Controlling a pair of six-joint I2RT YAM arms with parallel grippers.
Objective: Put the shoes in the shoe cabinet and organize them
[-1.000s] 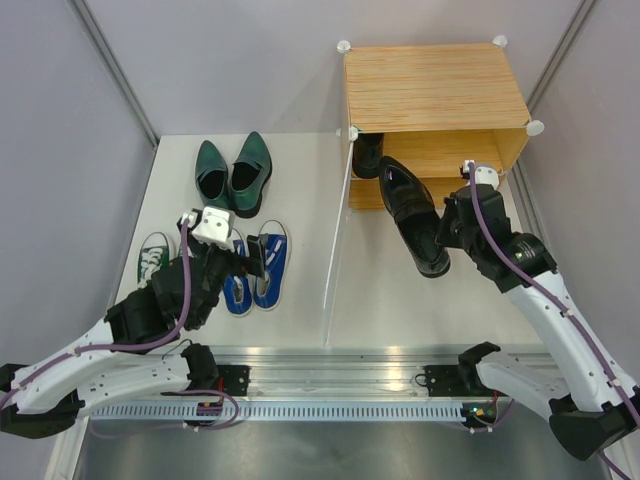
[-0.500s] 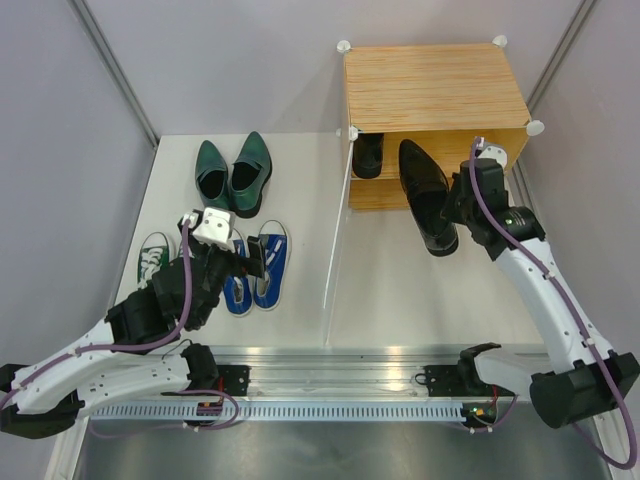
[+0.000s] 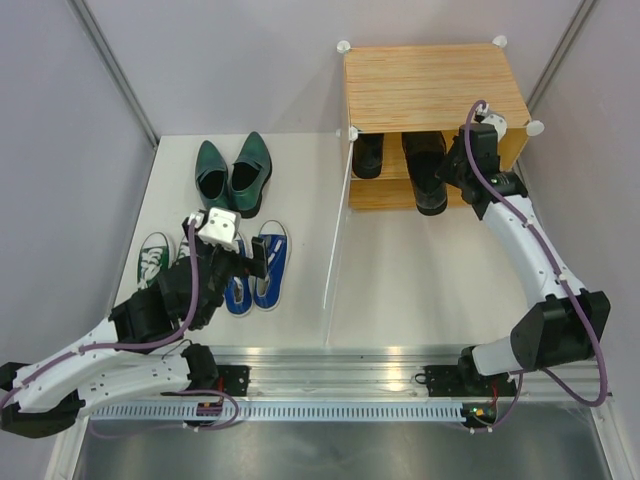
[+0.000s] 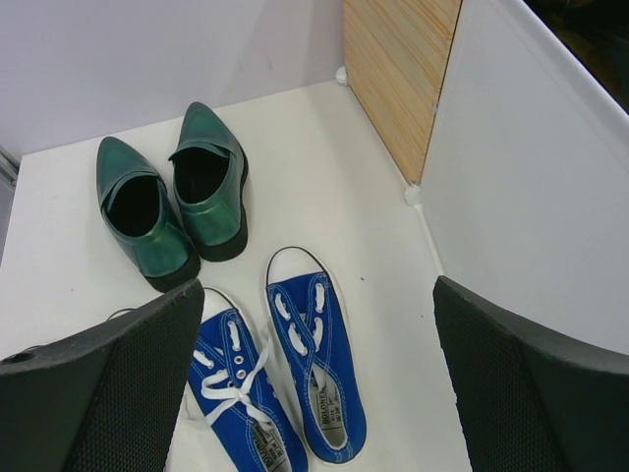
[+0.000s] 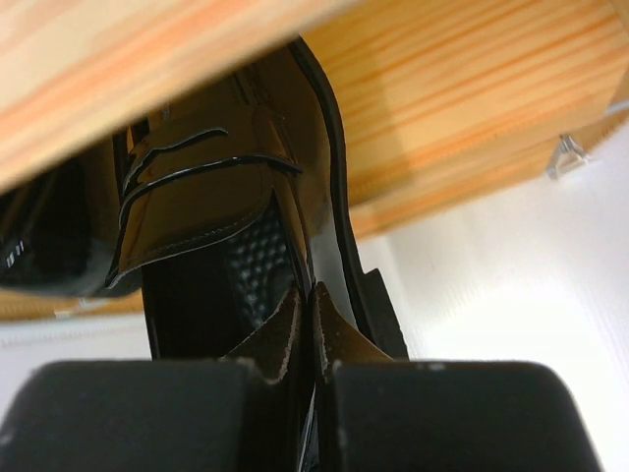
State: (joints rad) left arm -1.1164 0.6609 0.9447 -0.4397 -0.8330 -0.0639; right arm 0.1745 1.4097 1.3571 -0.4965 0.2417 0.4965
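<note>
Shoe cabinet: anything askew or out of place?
One black dress shoe is only partly inside the shoe cabinet, heel overhanging the front edge, pinched by the shut right hand. Its mate sits deeper. Nothing else stands out.

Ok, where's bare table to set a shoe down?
Bare table in front of the shoe cabinet, between the door panel and the right arm. A strip runs between the blue sneakers and that panel. Crowded: the left half, around the dark green shoes and green sneakers.
</note>
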